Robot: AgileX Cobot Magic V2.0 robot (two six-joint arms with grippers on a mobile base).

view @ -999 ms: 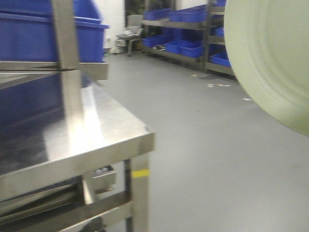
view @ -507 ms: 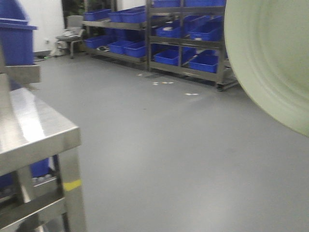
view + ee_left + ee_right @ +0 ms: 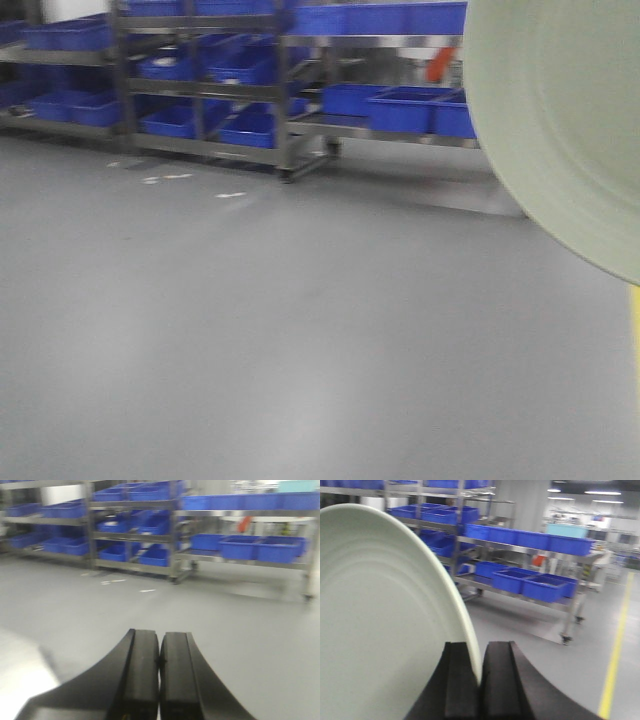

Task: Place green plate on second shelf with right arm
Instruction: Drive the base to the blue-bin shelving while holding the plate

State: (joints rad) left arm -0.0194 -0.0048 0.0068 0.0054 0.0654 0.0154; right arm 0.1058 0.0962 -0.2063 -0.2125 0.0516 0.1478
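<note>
Green plate (image 3: 385,620), cut off at the frame edge, has its rim pinched in the right gripper (image 3: 481,670), before the blurred shelf rack (image 3: 572,602); the left gripper (image 3: 160,655) is closed, empty.

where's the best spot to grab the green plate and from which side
The rim, taken edge-on: the green plate is thin and shallow with a low upturned lip, so one finger goes on each face. The right gripper holds it that way, with the plate standing on edge.
</note>
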